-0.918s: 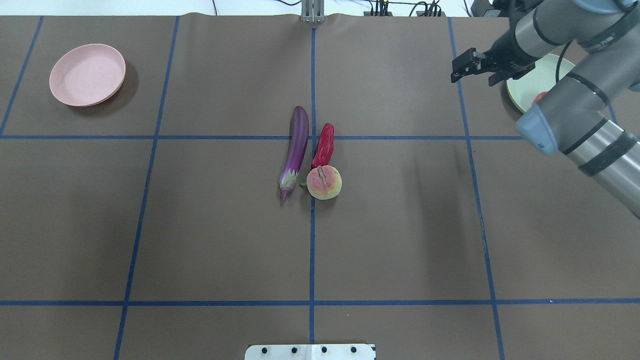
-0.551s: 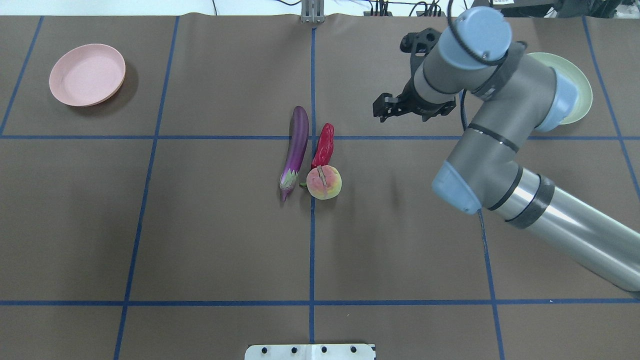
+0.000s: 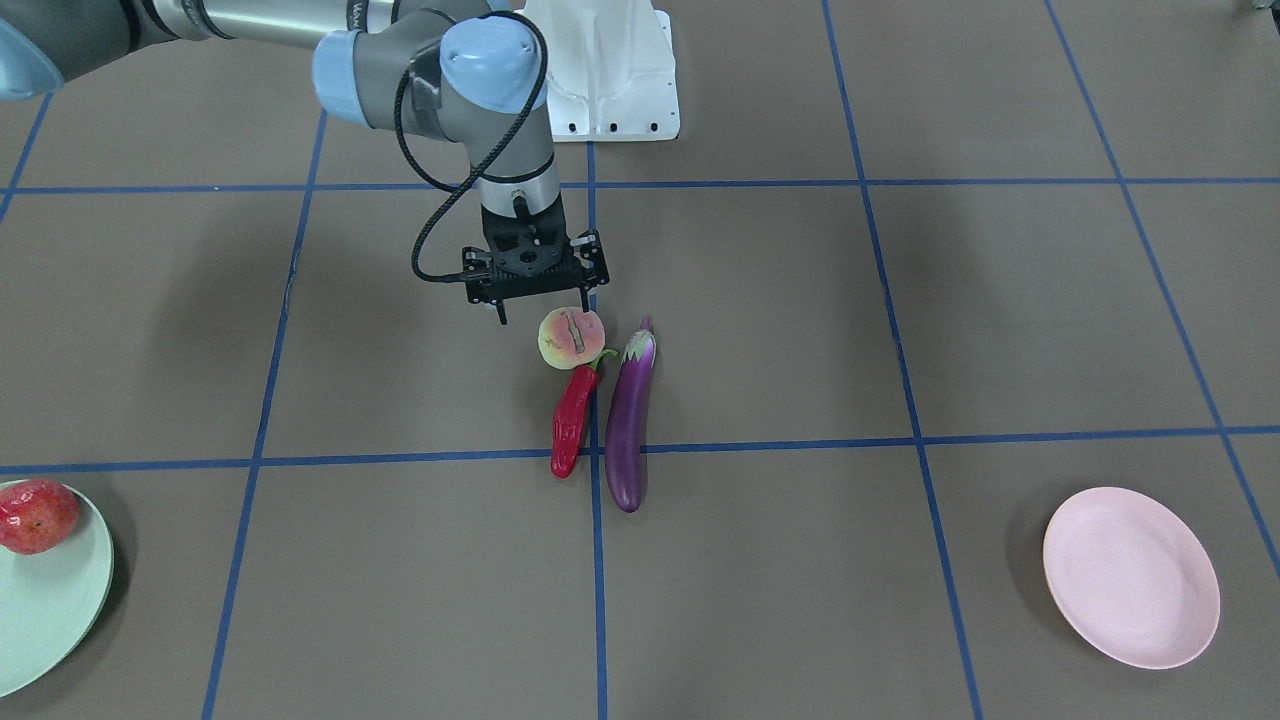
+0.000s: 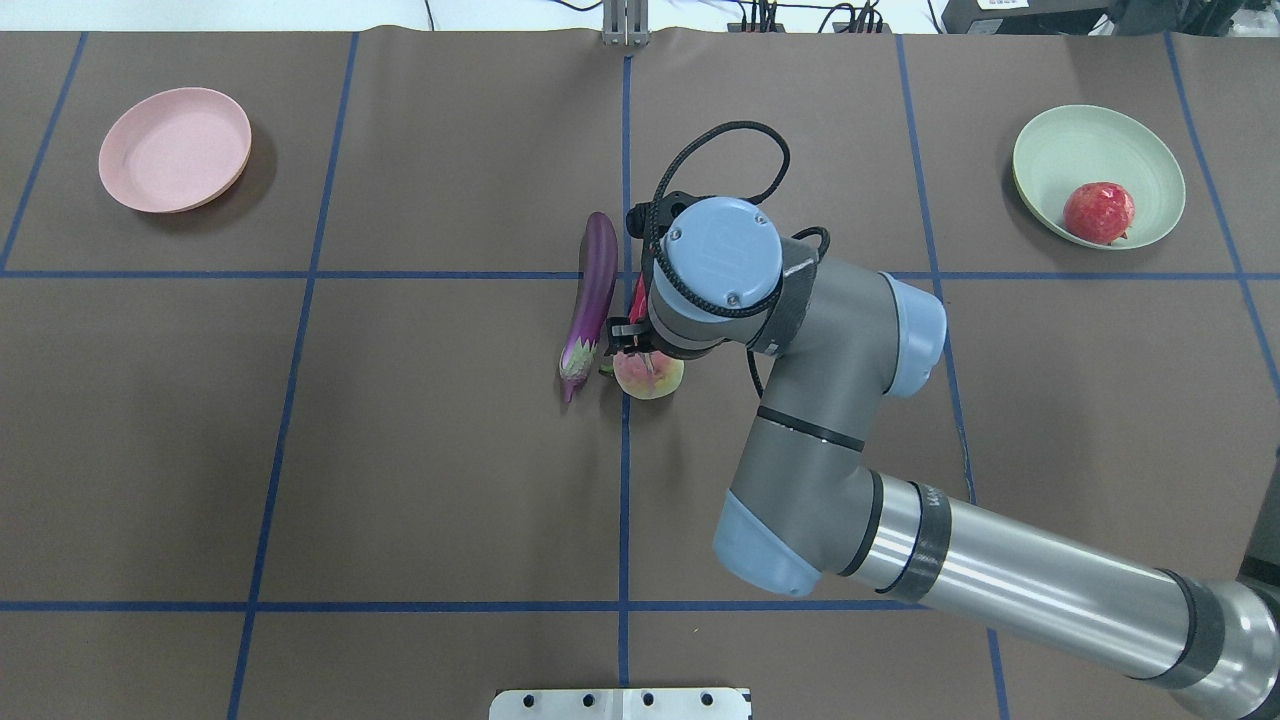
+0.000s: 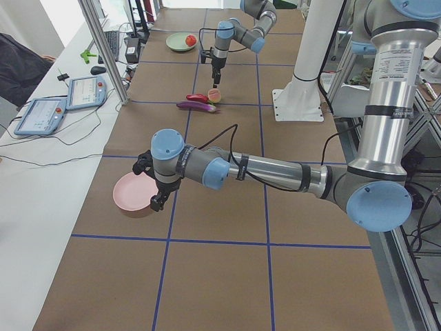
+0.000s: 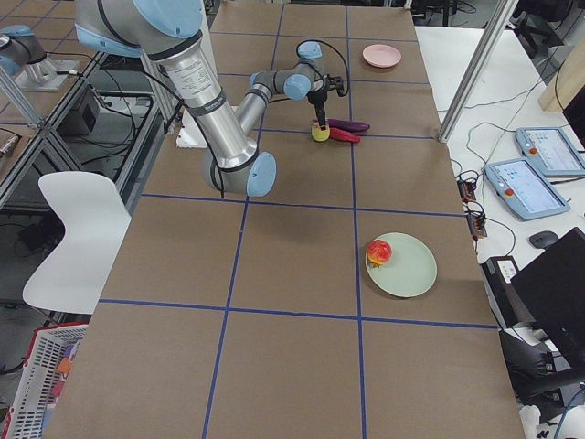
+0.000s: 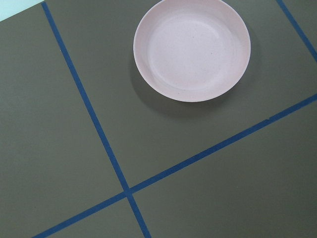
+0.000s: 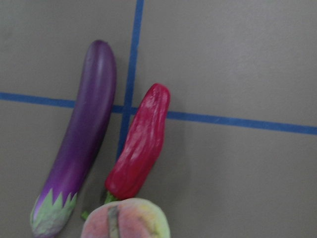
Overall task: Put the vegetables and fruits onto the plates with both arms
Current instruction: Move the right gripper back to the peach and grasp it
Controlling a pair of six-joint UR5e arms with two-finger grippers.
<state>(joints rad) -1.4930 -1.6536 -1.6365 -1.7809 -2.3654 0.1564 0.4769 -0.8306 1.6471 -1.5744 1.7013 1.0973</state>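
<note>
1. Exterior front-facing: right gripper (image 3: 545, 300) has left mint plate (image 3: 50, 610), now above peach (image 3: 571, 338); jaws spread, empty.
2. Pomegranate (image 3: 36, 514) plated; peach on table (image 3: 900, 300), likely next.
3. Left gripper (image 5: 160, 196) near pink plate (image 5: 131, 193); jaws indiscernible.

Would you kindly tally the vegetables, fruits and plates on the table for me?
Vegetables: 2 (eggplant, chili pepper)
Fruits: 2 (peach, pomegranate)
Plates: 2 (pink plate, green plate)
Total: 6
</note>
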